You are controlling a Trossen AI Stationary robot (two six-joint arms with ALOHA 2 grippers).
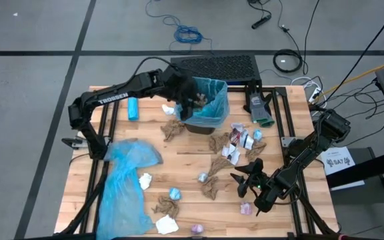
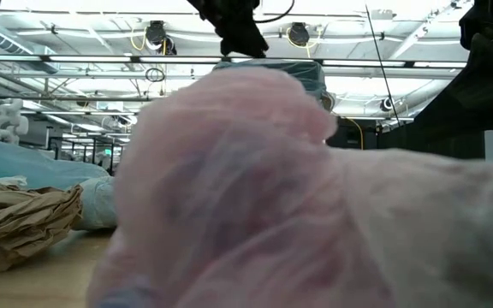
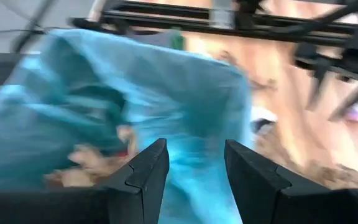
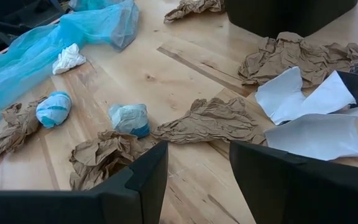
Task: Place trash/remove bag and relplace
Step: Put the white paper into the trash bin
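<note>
A dark bin lined with a light-blue bag (image 1: 209, 100) stands at the table's far middle, with brown paper wads (image 3: 86, 165) inside. My left gripper (image 1: 191, 101) hovers open over the bin's left rim, nothing between its fingers (image 3: 146, 174). Trash lies over the table: brown wads (image 1: 213, 167), white paper bits (image 1: 233, 152), light-blue wrappers (image 4: 129, 118) and a pink wrapper (image 2: 298, 197) right in front of the low camera. My right gripper (image 1: 245, 181) waits open above the table's near right, its fingers (image 4: 148, 174) short of a brown wad (image 4: 207, 121).
A loose light-blue bag (image 1: 127, 177) lies spread along the table's left side. A small solid blue oblong object (image 1: 133, 109) sits at the far left. A pair of dark work gloves with green cuffs (image 1: 259, 110) lies at the far right, and a black mesh crate (image 1: 215, 65) stands behind the bin.
</note>
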